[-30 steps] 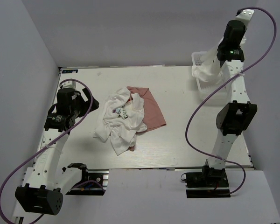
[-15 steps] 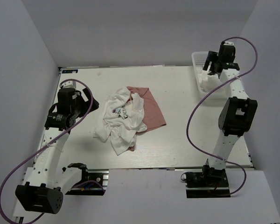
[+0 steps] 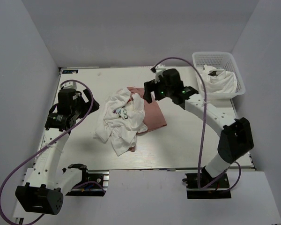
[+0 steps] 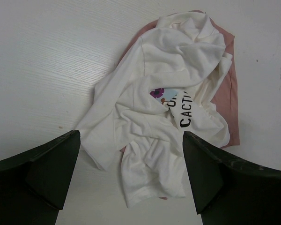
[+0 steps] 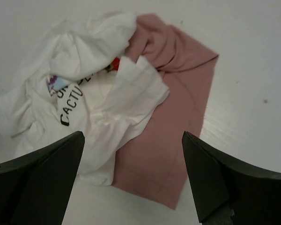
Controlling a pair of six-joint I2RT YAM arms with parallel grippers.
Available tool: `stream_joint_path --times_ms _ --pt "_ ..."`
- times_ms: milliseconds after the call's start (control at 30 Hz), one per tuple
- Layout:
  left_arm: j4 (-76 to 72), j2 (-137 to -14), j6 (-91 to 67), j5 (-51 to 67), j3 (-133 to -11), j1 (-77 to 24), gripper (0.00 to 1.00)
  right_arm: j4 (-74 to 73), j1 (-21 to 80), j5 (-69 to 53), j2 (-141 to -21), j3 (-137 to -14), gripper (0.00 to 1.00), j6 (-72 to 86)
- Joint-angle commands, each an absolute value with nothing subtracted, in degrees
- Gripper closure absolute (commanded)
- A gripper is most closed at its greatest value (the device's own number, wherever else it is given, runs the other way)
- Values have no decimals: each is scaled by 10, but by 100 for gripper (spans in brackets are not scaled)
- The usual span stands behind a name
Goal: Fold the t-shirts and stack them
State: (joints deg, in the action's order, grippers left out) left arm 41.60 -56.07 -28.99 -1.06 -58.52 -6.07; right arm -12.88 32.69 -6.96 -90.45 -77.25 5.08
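Overall: nothing folded, nothing stacked yet.
Counter point(image 3: 192, 136): pale, with a faint wood grain.
White t-shirt point(image 3: 122, 123): crumpled in a heap at the middle of the counter, slightly toward the left edge. Dark lettering and a small coloured print show between the folds; the words are partly tucked away.
Pink t-shirt point(image 3: 155, 115): lies flatter, under the white t-shirt and touching it. Its right part is exposed toward the right edge, and a sliver of pink shows at the near side of the heap.
Basket point(image 3: 218, 57): white mesh, at the far right corner of the counter.
Basket t-shirt point(image 3: 222, 83): white, bunched inside the basket and reaching up to its near rim. A small dark mark on it is too small to read.
Left fingers point(image 4: 42, 171): spread wide, holding nothing, above the counter on the left-edge side of the heap, clear of the cloth.
Right fingers point(image 5: 215, 180): spread wide, holding nothing, above the far side of the heap where white overlaps pink.
Right arm point(image 3: 210, 117): reaches from the near right corner diagonally toward the counter's middle.
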Motion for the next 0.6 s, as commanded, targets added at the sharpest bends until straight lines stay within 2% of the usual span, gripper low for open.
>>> stream_joint_path --times_ms 0,100,333,367,433,500,567 --pt "417 -546 -291 -7 -591 -57 0 -123 374 -27 -960 -763 10 69" --pt "417 -546 -291 -7 -585 -57 0 -134 417 17 -1010 -774 10 72" --pt "411 -535 -291 -2 -579 -57 0 -120 476 -19 -1116 -811 10 89" --pt "411 -535 -291 -2 -579 -57 0 -119 479 -24 -1137 -822 13 89" --pt "411 -535 -291 -2 -579 -57 0 -119 482 -23 -1146 -833 53 90" --pt "411 -535 -291 -2 -579 -57 0 -114 482 -8 -1124 -842 100 98" --pt "411 -535 -291 -2 -579 -57 0 -89 477 12 -1087 -839 100 94"
